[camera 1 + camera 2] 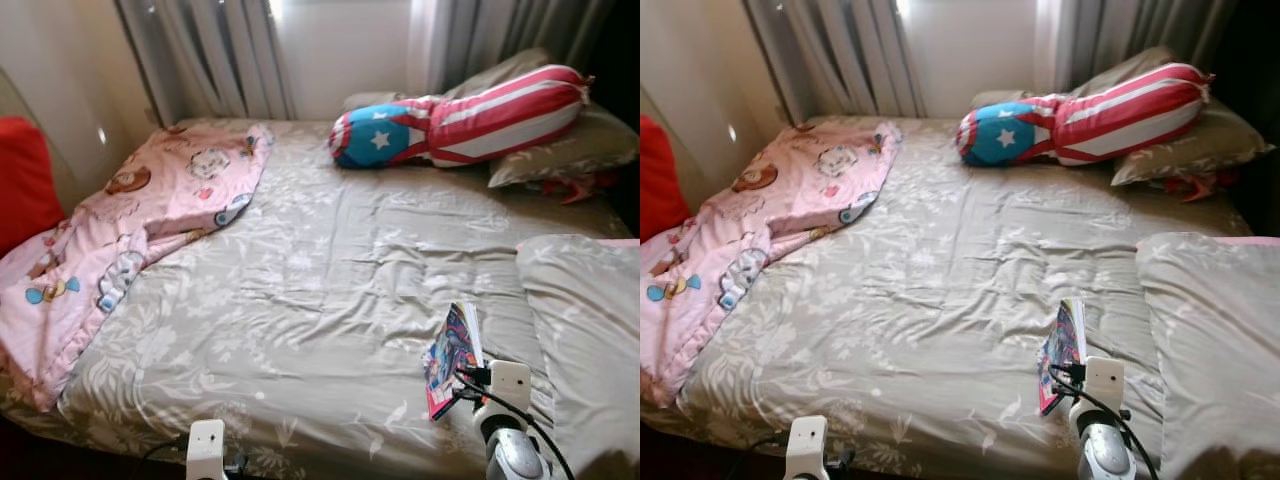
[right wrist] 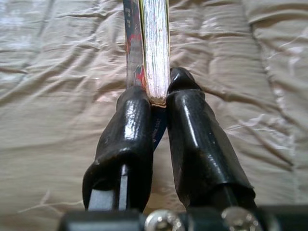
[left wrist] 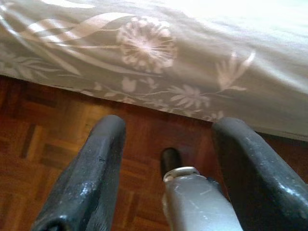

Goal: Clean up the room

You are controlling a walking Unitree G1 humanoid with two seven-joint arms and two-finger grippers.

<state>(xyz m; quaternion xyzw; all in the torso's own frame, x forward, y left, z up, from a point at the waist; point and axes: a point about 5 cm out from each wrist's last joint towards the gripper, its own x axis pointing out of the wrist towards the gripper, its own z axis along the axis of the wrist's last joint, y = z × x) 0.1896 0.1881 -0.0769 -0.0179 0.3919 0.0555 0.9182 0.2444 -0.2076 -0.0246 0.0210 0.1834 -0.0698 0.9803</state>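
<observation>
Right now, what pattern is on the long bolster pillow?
Red-and-white stripes, blue end with a white star: bolster pillow, left eye view.

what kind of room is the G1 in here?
Almost certainly a bedroom: a bed with a grey floral cover, pillows by the curtained window and a pink cartoon-print blanket. The right gripper is shut on a book above the bed.

Home bedroom, bed [image 1: 300,290] with floral grey cover, pillows [image 1: 565,150], pink blanket [image 1: 120,230], curtains [image 1: 220,55], parquet floor [image 3: 43,144]
</observation>
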